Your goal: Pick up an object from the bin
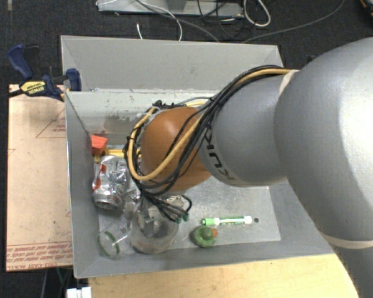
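Observation:
My gripper point(148, 211) hangs under the arm's wrist at the bin's front left, partly hidden by cables. It is right above a clear plastic cup point(153, 234) lying at the front wall. Whether it touches the cup I cannot tell. Just left of it lies a crushed silver can point(110, 180) with red marks. A small clear piece with a green rim point(112, 243) sits in the front left corner.
A green round thing point(204, 236) and a white pen with green ends point(227, 221) lie to the right of the cup. An orange block point(98, 143) sits by the left wall. The arm covers the bin's middle and right.

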Tool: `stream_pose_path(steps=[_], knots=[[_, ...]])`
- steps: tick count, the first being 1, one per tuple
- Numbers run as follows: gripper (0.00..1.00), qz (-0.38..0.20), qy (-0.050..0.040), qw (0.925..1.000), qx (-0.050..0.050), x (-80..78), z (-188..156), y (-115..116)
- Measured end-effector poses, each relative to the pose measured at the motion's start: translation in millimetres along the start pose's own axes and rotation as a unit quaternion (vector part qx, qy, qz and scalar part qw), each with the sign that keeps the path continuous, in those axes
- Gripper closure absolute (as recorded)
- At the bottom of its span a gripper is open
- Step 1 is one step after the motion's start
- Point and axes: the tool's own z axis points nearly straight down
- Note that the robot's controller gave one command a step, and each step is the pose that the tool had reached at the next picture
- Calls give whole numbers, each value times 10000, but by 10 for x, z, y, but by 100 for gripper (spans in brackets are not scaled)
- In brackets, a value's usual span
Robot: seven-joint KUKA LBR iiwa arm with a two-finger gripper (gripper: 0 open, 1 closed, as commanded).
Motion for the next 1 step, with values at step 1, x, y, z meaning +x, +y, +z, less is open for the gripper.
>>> stream_pose_path(steps=[1], knots=[[100, 5, -19, 10000, 0, -11, -74, -1]])
